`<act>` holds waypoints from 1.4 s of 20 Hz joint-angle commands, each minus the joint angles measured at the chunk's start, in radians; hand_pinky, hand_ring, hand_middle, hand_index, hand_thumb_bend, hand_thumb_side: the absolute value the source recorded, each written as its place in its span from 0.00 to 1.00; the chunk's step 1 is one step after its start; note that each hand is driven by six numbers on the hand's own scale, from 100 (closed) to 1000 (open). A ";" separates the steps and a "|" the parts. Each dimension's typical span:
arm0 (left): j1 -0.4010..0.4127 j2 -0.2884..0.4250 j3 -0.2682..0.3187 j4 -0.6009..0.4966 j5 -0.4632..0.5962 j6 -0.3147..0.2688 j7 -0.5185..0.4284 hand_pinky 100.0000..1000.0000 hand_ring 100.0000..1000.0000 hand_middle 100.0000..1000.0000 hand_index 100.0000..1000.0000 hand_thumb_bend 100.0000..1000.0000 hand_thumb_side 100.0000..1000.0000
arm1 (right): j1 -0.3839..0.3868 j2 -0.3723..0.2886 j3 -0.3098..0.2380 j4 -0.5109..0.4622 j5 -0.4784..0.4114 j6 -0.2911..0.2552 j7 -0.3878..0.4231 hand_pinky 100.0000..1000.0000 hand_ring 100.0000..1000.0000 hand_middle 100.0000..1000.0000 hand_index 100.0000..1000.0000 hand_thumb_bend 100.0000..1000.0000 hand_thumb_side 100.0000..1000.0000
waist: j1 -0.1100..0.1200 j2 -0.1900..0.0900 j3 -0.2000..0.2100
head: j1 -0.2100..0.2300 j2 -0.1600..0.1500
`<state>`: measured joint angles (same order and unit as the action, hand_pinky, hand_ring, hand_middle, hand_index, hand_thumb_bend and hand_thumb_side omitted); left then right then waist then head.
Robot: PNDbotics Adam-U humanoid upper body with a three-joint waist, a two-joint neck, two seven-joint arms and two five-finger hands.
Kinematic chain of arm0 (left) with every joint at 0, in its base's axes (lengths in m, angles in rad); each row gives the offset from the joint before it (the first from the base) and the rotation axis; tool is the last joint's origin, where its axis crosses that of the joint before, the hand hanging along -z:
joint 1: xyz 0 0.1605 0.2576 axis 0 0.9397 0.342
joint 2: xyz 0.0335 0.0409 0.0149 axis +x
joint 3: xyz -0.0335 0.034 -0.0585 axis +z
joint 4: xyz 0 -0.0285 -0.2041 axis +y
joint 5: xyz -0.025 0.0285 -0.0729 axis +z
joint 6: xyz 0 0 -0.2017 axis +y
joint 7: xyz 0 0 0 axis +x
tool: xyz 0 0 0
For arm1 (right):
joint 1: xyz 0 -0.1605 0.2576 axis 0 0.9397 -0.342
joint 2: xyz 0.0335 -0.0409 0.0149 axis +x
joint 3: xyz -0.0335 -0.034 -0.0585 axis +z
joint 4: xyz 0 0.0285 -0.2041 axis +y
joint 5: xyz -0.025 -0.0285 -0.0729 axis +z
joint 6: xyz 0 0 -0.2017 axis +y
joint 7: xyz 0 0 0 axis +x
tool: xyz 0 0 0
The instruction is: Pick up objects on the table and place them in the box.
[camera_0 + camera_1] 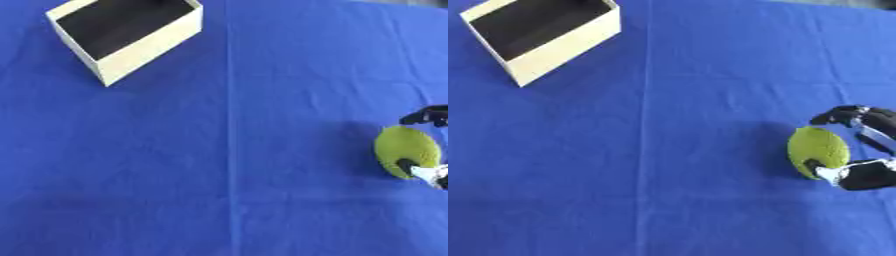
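Well to the right of the box and nearer the camera, a yellow-green rounded object is seen on the blue cloth, its long axis running roughly left to right. It is bracketed by the right hand, whose lower finger touches its lower edge while the upper fingers stay clear of it. No left hand is shown.

A worktop draped in creased blue cloth fills the scene. At its far left stands an open cream box with a dark inside, turned askew. Near the right edge lies a yellow-green rounded thing, possibly a soft ball.
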<state>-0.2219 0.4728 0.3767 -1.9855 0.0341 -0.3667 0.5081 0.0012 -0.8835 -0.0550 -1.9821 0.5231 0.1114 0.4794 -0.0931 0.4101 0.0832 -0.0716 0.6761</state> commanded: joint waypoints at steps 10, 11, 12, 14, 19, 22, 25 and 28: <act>-0.013 0.017 0.001 -0.014 0.005 -0.001 -0.003 0.77 0.46 0.47 0.48 0.24 0.00 | -0.014 -0.019 0.007 0.062 0.015 -0.003 0.027 0.77 0.75 0.67 0.83 0.36 0.17 | 0.004 -0.018 0.009 | 0.000 -0.008; -0.013 0.017 0.001 -0.014 0.005 -0.001 -0.003 0.77 0.46 0.47 0.48 0.24 0.00 | -0.016 -0.019 0.009 0.064 0.016 -0.002 0.020 0.76 0.73 0.65 0.82 0.37 0.12 | 0.005 -0.018 0.009 | 0.000 -0.008; -0.014 0.017 0.000 -0.014 0.006 0.000 -0.004 0.77 0.46 0.47 0.48 0.24 0.00 | -0.017 -0.018 0.011 0.065 0.017 0.000 0.012 0.75 0.72 0.63 0.82 0.36 0.06 | 0.005 -0.018 0.009 | -0.001 -0.008; -0.014 0.016 0.000 -0.014 0.006 0.000 -0.004 0.77 0.46 0.47 0.48 0.24 0.00 | -0.018 -0.015 0.015 0.065 0.017 0.009 -0.012 0.73 0.70 0.60 0.80 0.31 0.01 | 0.004 -0.018 0.010 | -0.001 -0.008; -0.015 0.017 0.000 -0.014 0.005 0.002 -0.001 0.77 0.46 0.47 0.48 0.23 0.00 | -0.011 -0.008 0.030 0.052 0.003 0.038 -0.086 0.69 0.64 0.54 0.72 0.11 0.00 | 0.004 -0.018 0.012 | -0.001 -0.007; -0.015 0.017 0.000 -0.014 0.006 0.002 0.000 0.77 0.46 0.47 0.48 0.23 0.00 | -0.007 -0.004 0.039 0.035 -0.006 0.039 -0.121 0.67 0.61 0.51 0.69 0.02 0.00 | 0.003 -0.019 0.012 | -0.001 -0.008; -0.015 0.016 0.000 -0.014 0.006 0.003 0.000 0.77 0.46 0.47 0.48 0.22 0.00 | -0.003 -0.001 0.047 0.017 -0.024 0.034 -0.144 0.64 0.57 0.48 0.66 0.00 0.00 | 0.003 -0.020 0.012 | -0.001 -0.008; -0.014 0.016 0.001 -0.014 0.005 0.004 0.000 0.77 0.46 0.47 0.48 0.22 0.00 | 0.000 0.001 0.053 -0.007 -0.047 0.027 -0.159 0.63 0.54 0.44 0.61 0.00 0.00 | 0.004 -0.019 0.011 | -0.001 -0.008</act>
<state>-0.2288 0.4726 0.3717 -1.9855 0.0357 -0.3643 0.5070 0.0012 -0.8658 0.0015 -1.9626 0.4923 0.1411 0.3298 -0.0938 0.4101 0.0946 -0.0719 0.6760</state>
